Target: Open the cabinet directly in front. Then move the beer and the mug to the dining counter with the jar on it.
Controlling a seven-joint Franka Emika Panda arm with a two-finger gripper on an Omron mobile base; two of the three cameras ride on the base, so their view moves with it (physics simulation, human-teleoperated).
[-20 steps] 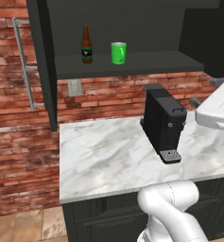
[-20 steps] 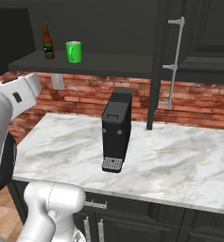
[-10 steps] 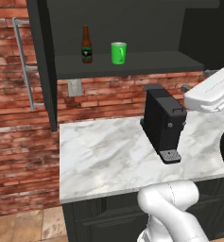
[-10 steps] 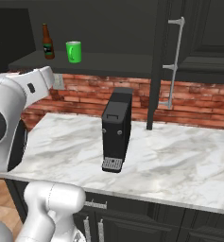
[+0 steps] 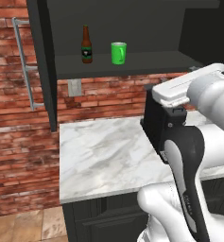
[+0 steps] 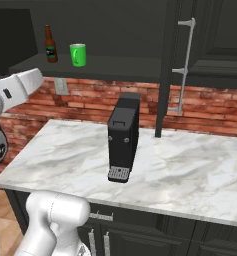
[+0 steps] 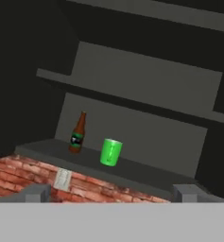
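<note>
While the pincer (image 7: 108,193) stood wide and empty, aimed up at the opened cabinet (image 5: 42,71), the coffee machine (image 6: 123,137) sat mid-desk (image 6: 190,170). Beyond, the beer (image 7: 78,133) and mug (image 7: 110,152) stood around the middle of the shelf's depth, within reach. The base and hand views showed the swung-out doors.

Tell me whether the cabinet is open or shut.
Open: the cabinet has both doors swung aside, baring its shelf with the beer and mug.
</note>
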